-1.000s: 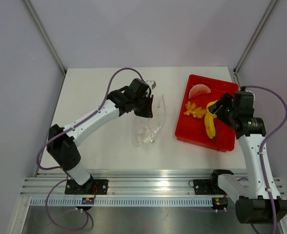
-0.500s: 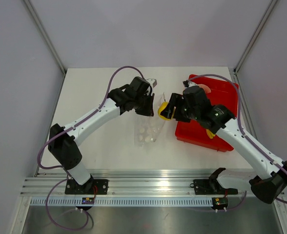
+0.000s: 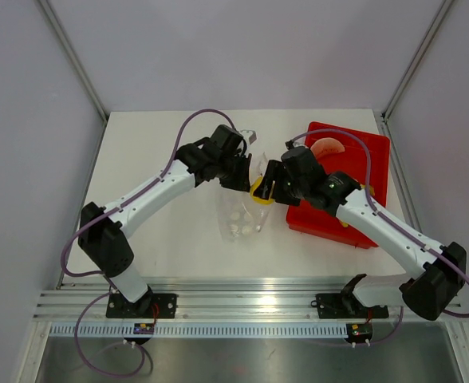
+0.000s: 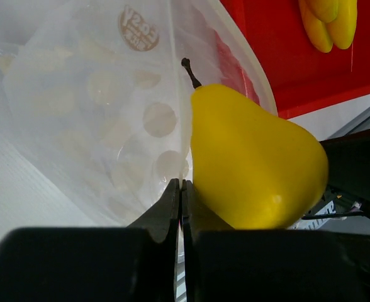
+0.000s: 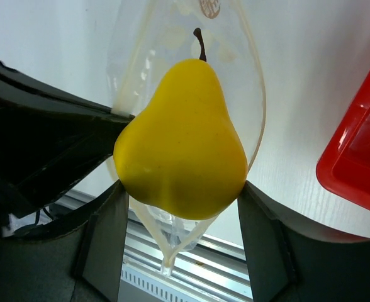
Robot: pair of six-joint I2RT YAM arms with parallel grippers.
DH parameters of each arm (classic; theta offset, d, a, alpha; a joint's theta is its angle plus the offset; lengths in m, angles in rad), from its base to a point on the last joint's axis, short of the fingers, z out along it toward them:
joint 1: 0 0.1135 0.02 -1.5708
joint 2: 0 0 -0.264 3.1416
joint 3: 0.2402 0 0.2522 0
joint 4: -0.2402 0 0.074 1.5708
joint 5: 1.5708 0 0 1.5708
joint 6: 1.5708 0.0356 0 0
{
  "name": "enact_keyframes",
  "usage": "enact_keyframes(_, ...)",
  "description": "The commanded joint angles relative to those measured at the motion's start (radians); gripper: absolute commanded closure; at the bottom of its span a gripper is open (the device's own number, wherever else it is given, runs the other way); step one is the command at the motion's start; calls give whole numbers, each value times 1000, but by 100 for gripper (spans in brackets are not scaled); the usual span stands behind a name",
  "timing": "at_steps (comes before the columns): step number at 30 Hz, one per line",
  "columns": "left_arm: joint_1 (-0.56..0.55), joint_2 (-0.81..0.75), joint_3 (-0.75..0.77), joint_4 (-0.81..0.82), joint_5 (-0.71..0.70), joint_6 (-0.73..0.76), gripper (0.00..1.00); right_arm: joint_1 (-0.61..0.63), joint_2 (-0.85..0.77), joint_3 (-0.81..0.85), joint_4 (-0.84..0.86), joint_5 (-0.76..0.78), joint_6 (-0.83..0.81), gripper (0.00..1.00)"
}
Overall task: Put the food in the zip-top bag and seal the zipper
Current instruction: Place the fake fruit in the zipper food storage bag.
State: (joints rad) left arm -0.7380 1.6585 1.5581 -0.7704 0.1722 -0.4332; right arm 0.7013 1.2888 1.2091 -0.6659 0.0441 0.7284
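The zip-top bag (image 3: 241,217) hangs clear and floppy over the white table, its spotted face (image 4: 109,107) showing. My left gripper (image 3: 241,183) is shut on one lip of the bag's mouth (image 4: 180,189), holding it up and open. My right gripper (image 3: 265,190) is shut on a piece of the food, a yellow pear (image 5: 182,138) with a dark stem. The pear (image 4: 254,170) sits at the open mouth (image 5: 251,82), stem pointing into the bag. The pink watermelon slice (image 3: 328,148) lies in the red tray. The zipper is too faint to make out.
The red tray (image 3: 378,152) stands at the right of the table, with yellow food pieces (image 4: 326,22) in it. The right forearm crosses over the tray. An aluminium rail (image 3: 242,307) runs along the near edge.
The right arm has swung left from the tray to the bag, carrying the pear up to the open mouth. The left arm and the bag's held lip have stayed put.
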Motion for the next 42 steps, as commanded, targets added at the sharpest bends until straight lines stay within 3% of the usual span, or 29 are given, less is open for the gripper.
enact_keyframes(1,0,-45,62,40,116,28,100,6,15,-19,48,26,26,59)
enact_keyframes(14,18,-77,54,98,260,7,100,6,50,-46,48,28,14,56)
enact_keyframes(17,37,-111,22,128,305,-2,100,6,49,-51,45,28,6,39)
enact_keyframes(18,41,-118,11,138,325,-6,100,6,47,-52,46,28,2,25)
enact_keyframes(21,51,-114,5,132,300,-3,100,6,29,-34,37,10,-9,20)
enact_keyframes(33,65,-55,17,118,280,-10,100,6,-98,37,-44,31,-17,21)
enact_keyframes(37,68,-55,17,100,266,-1,100,6,-172,-17,-41,147,17,39)
enact_keyframes(39,75,-63,14,97,260,2,100,6,-198,-40,-58,209,23,39)
enact_keyframes(42,80,-72,10,95,257,5,100,6,-181,-48,-110,255,11,22)
